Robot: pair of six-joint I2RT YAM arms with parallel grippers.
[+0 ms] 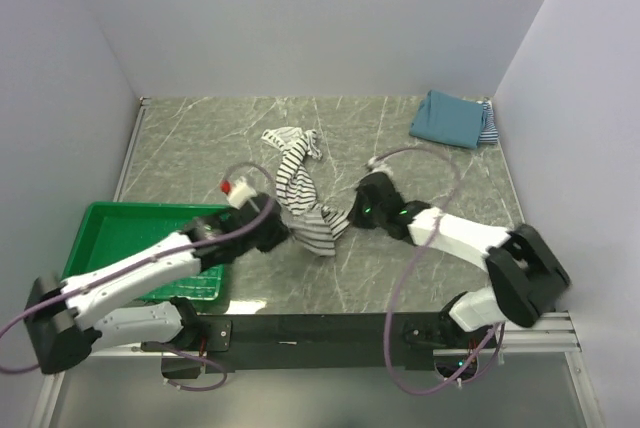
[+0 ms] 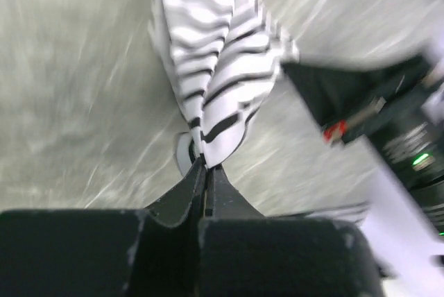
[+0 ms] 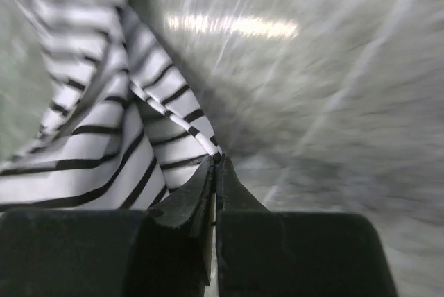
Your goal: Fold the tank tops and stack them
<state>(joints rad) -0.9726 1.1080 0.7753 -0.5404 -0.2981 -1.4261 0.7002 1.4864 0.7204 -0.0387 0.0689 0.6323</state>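
Note:
A black-and-white striped tank top (image 1: 300, 188) lies bunched in a long strip down the middle of the table. My left gripper (image 1: 283, 233) is shut on its near edge from the left; in the left wrist view the striped cloth (image 2: 208, 75) runs out from between the closed fingertips (image 2: 206, 166). My right gripper (image 1: 350, 216) is shut on the same end from the right, and the right wrist view shows the hem (image 3: 173, 130) pinched at the tips (image 3: 218, 162). A folded teal-blue tank top (image 1: 447, 118) lies at the far right, on a fine striped one (image 1: 489, 126).
A green plastic basket (image 1: 90, 238) sits at the near left, partly under my left arm. A small red-and-white fitting sits on top of the left gripper. Grey walls close in the marbled table (image 1: 200, 138) on three sides.

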